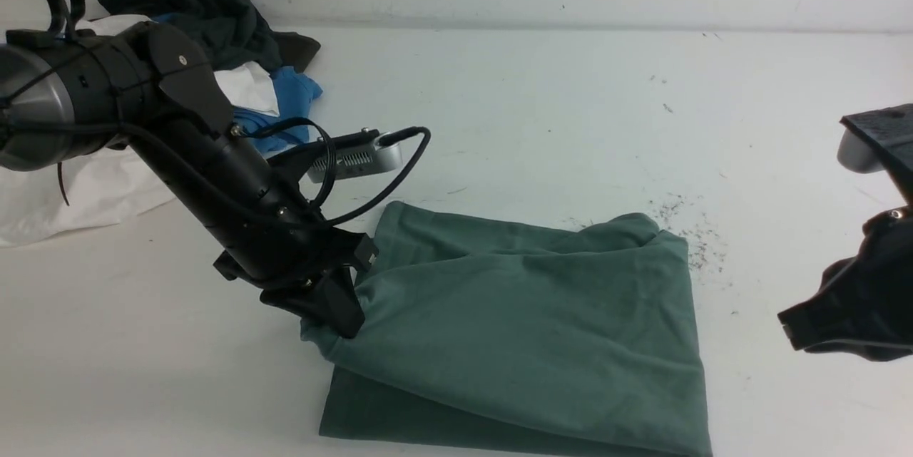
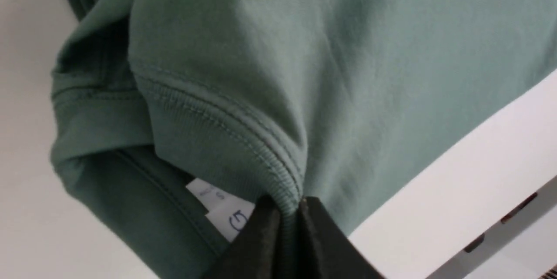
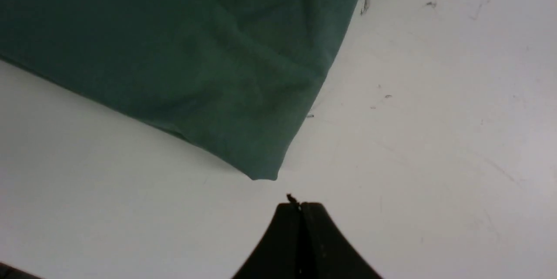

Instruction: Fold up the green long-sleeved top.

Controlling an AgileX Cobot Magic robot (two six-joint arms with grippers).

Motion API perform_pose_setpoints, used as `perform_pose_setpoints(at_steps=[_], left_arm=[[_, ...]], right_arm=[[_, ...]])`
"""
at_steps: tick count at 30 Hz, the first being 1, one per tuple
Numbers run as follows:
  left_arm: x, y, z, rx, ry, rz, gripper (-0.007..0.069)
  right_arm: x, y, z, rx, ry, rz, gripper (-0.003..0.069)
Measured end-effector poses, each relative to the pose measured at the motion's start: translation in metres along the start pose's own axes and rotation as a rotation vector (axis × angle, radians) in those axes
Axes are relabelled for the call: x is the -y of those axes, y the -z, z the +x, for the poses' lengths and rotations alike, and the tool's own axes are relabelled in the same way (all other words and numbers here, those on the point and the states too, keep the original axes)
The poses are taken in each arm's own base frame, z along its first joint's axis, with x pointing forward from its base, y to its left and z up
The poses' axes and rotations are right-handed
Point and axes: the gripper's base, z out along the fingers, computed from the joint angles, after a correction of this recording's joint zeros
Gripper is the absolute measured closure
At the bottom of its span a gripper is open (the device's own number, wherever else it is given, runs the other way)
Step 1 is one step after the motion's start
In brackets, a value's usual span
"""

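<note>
We have the green long-sleeved top [image 1: 528, 314] lying partly folded on the white bench [image 1: 542, 100], in the near middle of it. Our left pincer [image 2: 289, 209] is pinching the ribbed neckband beside the white neck tag [image 2: 224, 216], at the top's left edge. Our right pincer [image 3: 300, 205] is pressed together on nothing, hovering just off the top's right corner.

The cloth looks soft, light and limp: we judge it will drape and sag from any single hold, and thin layers may slide over each other. The ribbed collar is thicker and gives a firmer bite than plain fabric. For a clean fold we would take seams or corners, two holds at once, lifting low so the lower layers stay put.
</note>
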Motion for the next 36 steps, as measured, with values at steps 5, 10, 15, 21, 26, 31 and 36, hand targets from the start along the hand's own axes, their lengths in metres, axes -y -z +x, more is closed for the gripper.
perform_pose_setpoints(at_steps=[5, 10, 15, 21, 26, 31, 36], left_arm=[[-0.006, 0.000, 0.002, -0.027, 0.006, -0.065, 0.0468], [-0.010, 0.001, 0.005, -0.050, 0.033, -0.108, 0.0270], [-0.007, 0.005, 0.006, -0.037, 0.035, -0.111, 0.0216], [0.012, 0.038, 0.018, 0.064, -0.033, -0.127, 0.0496], [0.040, 0.083, 0.043, 0.205, -0.135, -0.145, 0.0620], [0.078, 0.139, 0.092, 0.425, -0.244, -0.173, 0.0629], [0.093, 0.160, 0.119, 0.526, -0.302, -0.188, 0.0629]], right_arm=[[0.000, 0.000, 0.000, 0.005, 0.000, 0.000, 0.0673], [0.000, 0.000, -0.001, 0.006, 0.000, 0.000, 0.0673], [0.000, 0.006, 0.001, 0.027, 0.003, 0.002, 0.0673], [0.002, 0.052, 0.020, 0.214, 0.003, 0.014, 0.0673], [0.007, 0.108, 0.057, 0.532, -0.025, 0.036, 0.0673], [0.019, 0.154, 0.146, 1.137, -0.031, 0.079, 0.0673], [0.022, 0.143, 0.188, 1.456, 0.019, 0.112, 0.0673]])
